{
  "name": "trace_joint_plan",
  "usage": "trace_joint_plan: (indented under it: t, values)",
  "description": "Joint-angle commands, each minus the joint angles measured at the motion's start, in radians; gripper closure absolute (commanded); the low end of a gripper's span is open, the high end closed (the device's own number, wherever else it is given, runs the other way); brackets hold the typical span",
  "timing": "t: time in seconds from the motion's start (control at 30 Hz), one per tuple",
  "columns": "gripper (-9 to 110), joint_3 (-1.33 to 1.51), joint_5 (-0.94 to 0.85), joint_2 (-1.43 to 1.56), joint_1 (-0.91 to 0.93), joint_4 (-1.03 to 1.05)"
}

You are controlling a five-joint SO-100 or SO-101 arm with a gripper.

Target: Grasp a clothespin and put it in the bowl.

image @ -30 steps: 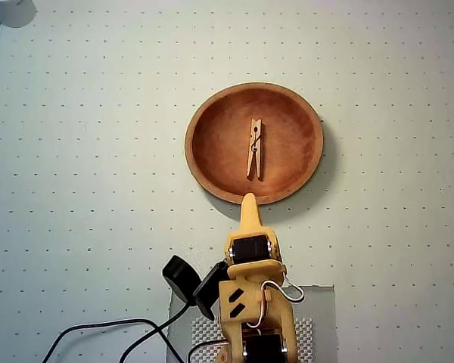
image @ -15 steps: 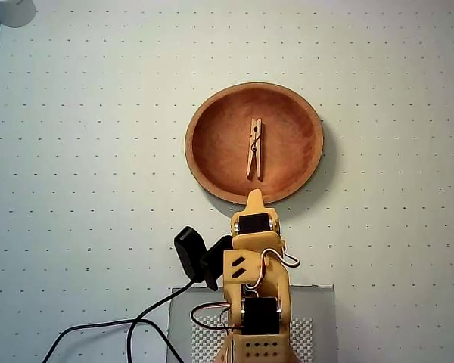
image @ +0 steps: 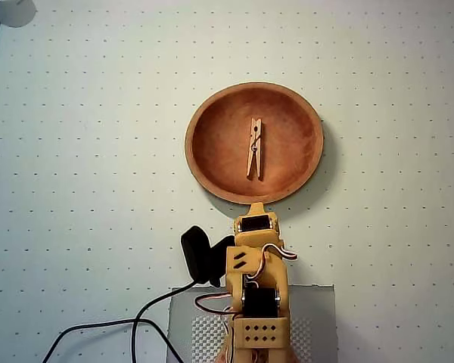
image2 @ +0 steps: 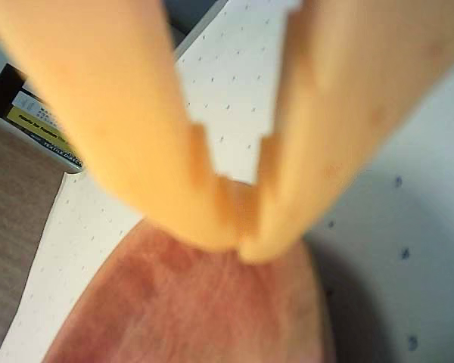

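The reddish-brown wooden bowl (image: 253,142) sits on the dotted white mat. A light-tan wooden clothespin (image: 254,148) lies inside it, near the middle, pointing along the arm's line. My yellow gripper (image: 256,207) is folded back, with its tip just at the bowl's near rim. In the wrist view the two yellow fingers meet at their tips (image2: 240,240) with nothing between them, so the gripper is shut and empty. Below them is the blurred bowl (image2: 181,310). The clothespin is hidden in the wrist view.
A black camera block (image: 200,253) with black cables sits left of the arm. A grey mesh base plate (image: 318,318) lies under the arm. A white object (image: 7,9) is at the top left corner. The mat's edge and a yellow-black label (image2: 41,125) show in the wrist view.
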Motion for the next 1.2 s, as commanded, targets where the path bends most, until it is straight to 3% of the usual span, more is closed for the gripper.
trace_joint_plan:
  t: [0.0,0.2,1.17]
  values:
    - [105,-0.018,0.012,0.012,0.008,0.008]
    - [105,-0.02,0.121,0.011,0.003,0.032]
    - [105,-0.02,0.075,0.009,0.006,0.038]
